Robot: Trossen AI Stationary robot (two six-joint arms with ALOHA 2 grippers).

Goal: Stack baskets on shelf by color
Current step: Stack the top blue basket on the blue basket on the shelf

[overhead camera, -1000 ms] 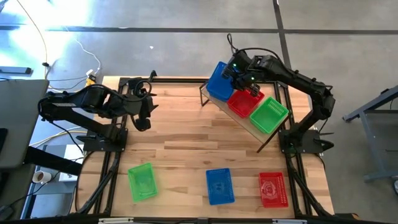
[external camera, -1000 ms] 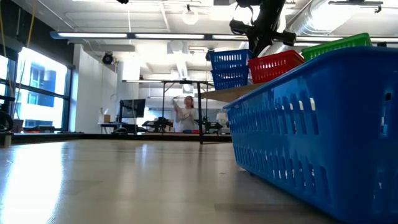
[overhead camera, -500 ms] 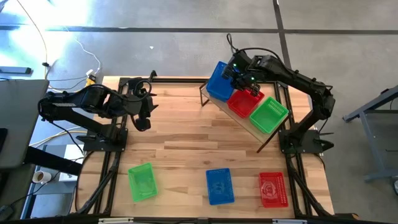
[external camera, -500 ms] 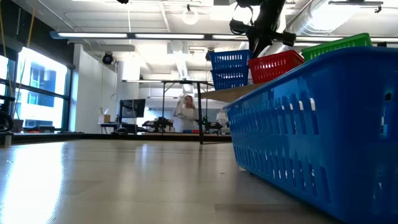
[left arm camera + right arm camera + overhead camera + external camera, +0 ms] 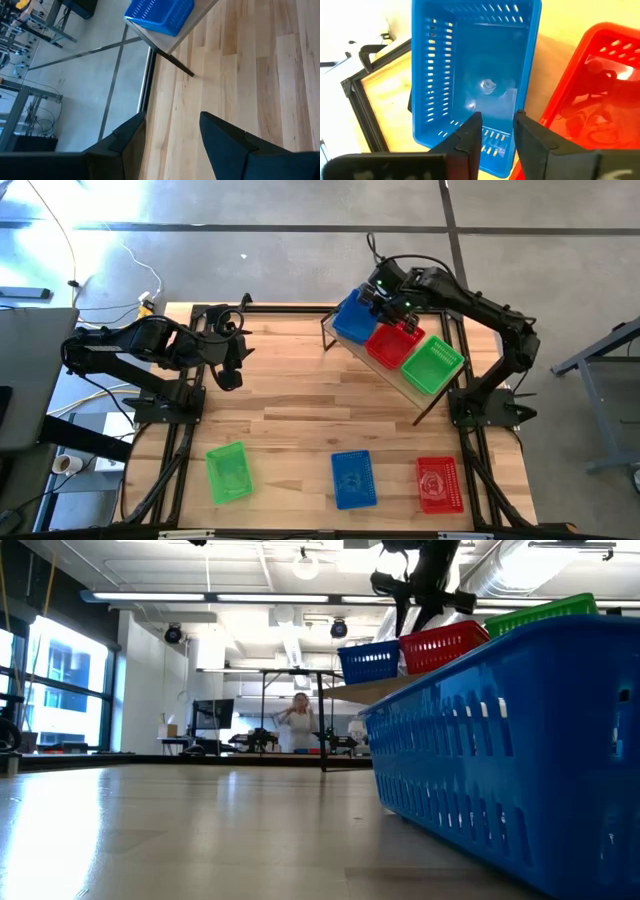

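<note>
On the shelf [image 5: 378, 368] at the table's far right stand a blue basket [image 5: 350, 318], a red basket [image 5: 392, 343] and a green basket [image 5: 432, 365] in a row, bottoms on the plank. My right gripper [image 5: 497, 127] hovers open just above the blue basket's [image 5: 470, 75] long wall nearest the red one, clear of it in the low view [image 5: 412, 605]. My left gripper [image 5: 172, 130] waits open over the table's left part [image 5: 232, 368].
Near the front edge lie a green basket [image 5: 228, 471], a blue basket [image 5: 353, 478] and a red basket [image 5: 439, 484]; the blue one fills the low view's right [image 5: 500, 770]. Bare wood lies between them and the shelf. A person stands in the room far behind.
My right gripper has opened and let go of the blue basket. The basket has dropped into the blue one under it on the shelf, so the blue pile stands lower than before. Both arms have kept their places.
</note>
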